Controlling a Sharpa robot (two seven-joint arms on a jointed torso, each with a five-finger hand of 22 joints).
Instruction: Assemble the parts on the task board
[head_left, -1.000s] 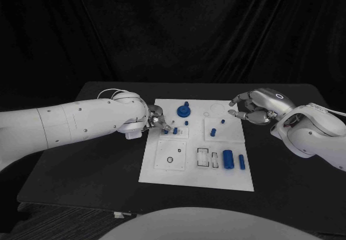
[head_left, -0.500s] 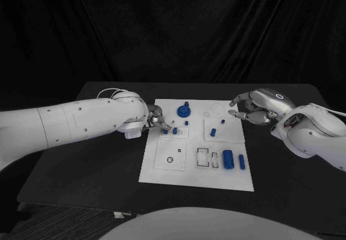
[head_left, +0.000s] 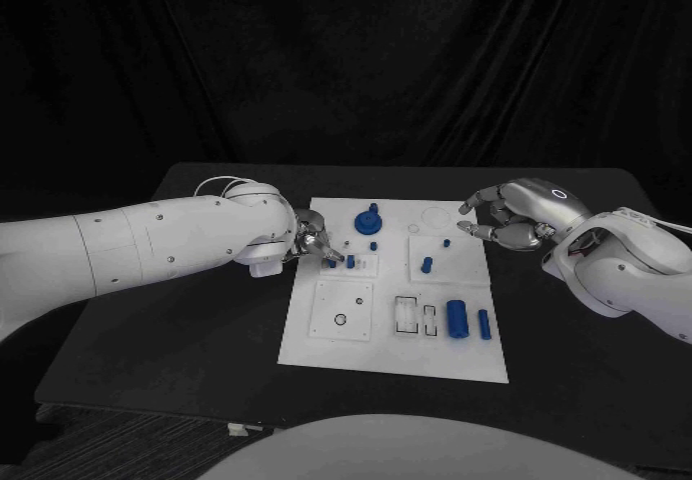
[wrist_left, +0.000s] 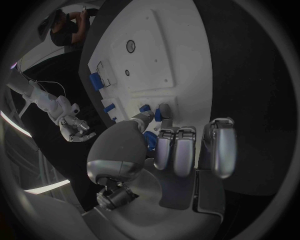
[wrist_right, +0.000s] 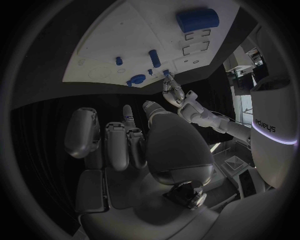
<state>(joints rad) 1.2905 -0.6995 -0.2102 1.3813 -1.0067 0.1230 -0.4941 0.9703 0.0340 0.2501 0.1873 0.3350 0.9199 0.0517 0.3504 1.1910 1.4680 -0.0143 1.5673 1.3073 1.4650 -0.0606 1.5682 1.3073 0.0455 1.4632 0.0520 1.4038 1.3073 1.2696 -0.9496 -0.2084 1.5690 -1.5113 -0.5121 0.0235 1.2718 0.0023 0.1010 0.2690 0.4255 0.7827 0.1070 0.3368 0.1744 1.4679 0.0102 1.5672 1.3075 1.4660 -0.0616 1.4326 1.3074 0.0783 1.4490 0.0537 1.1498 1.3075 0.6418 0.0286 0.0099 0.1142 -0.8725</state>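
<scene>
The white task board (head_left: 378, 345) lies mid-table. My left hand (head_left: 315, 247) is at its left edge. In the left wrist view its thumb and a fingertip (wrist_left: 165, 110) pinch a small blue peg (wrist_left: 157, 116) standing in the board, with a second peg (head_left: 330, 264) beside it. My right hand (head_left: 500, 219) hovers off the board's far right corner, fingers curled in, holding nothing. Also on the board are a blue gear-like piece (head_left: 368, 218), more pegs (head_left: 427, 265), a thick blue cylinder (head_left: 457, 318) and a thinner one (head_left: 483, 323).
A small dark ring (head_left: 339, 320) sits on the board's near left plate, with empty rectangular slots (head_left: 407, 314) next to the cylinders. Black table (head_left: 173, 340) extends around the board on all sides.
</scene>
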